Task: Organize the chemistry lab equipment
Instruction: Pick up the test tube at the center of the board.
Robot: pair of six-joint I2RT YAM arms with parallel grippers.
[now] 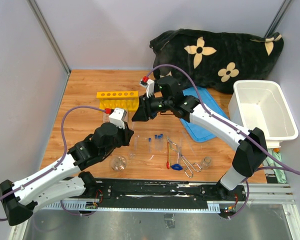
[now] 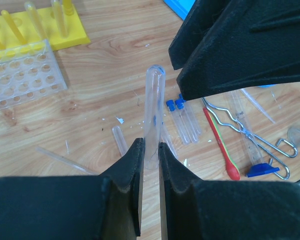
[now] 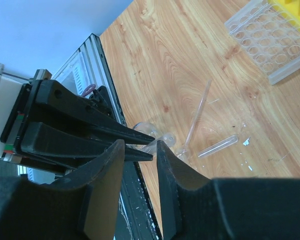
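Clear glass nearly vanishes against the wooden table (image 1: pixel 90 100) from overhead. The test tube (image 2: pixel 154 100) that the left gripper (image 2: pixel 151 145) pinches tight is plain only in the left wrist view. It points toward 12 o'clock with its rounded end free and its lower end hidden between the fingers, so I cannot tell whether it carries a cap. From above, both sets of fingertips show out past the arms' own black housings. The right gripper (image 3: pixel 138 145) has its fingers parted with nothing clamped. In its own view the tube's tip shows just past them, while the left fingers (image 3: pixel 90 120) cut in from 9 o'clock across a round glass shape, probably the flask (image 1: pixel 119 162). The left wrist view puts the right gripper at 2 o'clock of the tube, just beside it, blocking the table behind. Only the wrist cameras clearly show a clear holed tray (image 2: pixel 20 75) beside the yellow rack (image 1: pixel 117 95). Blue-capped tubes (image 2: pixel 182 120) lie at 3 o'clock of the held tube, then the red-handled spatula (image 2: pixel 220 145) and metal tongs (image 2: pixel 240 127). A small beaker (image 1: pixel 206 161) is cut off at that view's edge. The white tub (image 1: pixel 264 110) and black cloth (image 1: pixel 215 50) appear only from above.
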